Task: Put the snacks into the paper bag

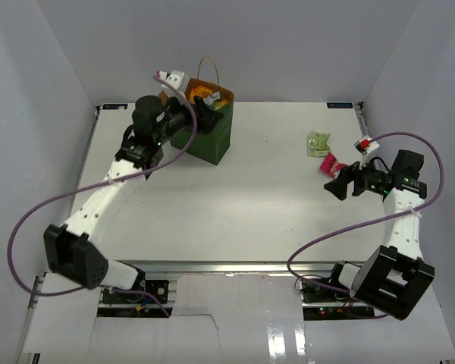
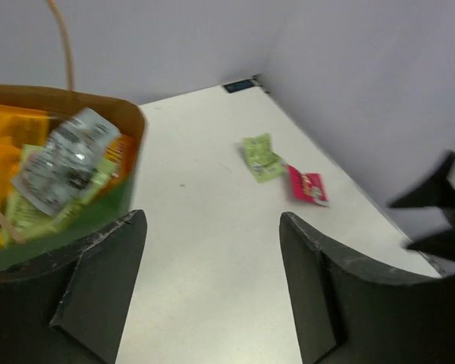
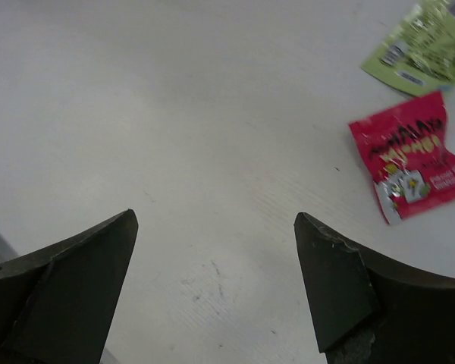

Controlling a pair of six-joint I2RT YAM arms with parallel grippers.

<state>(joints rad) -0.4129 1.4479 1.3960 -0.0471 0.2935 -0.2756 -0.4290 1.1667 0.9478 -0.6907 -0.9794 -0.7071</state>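
Note:
The dark green paper bag (image 1: pixel 212 130) stands upright at the back left with a tan handle; it also shows in the left wrist view (image 2: pixel 68 220), holding orange, grey and light-green packets (image 2: pixel 64 163). My left gripper (image 1: pixel 209 117) is open and empty, just over the bag's rim; its jaws (image 2: pixel 212 227) frame bare table. A light-green packet (image 1: pixel 318 142) and a red packet (image 1: pixel 332 162) lie flat at the right; both show in the left wrist view (image 2: pixel 262 157) (image 2: pixel 308 186) and the right wrist view (image 3: pixel 421 47) (image 3: pixel 411 154). My right gripper (image 1: pixel 337 187) is open and empty, near the red packet.
White walls close in the table on the left, back and right. The table's front edge with a metal rail (image 1: pixel 235 267) runs along the bottom. Purple cables (image 1: pixel 30 220) loop off both arms.

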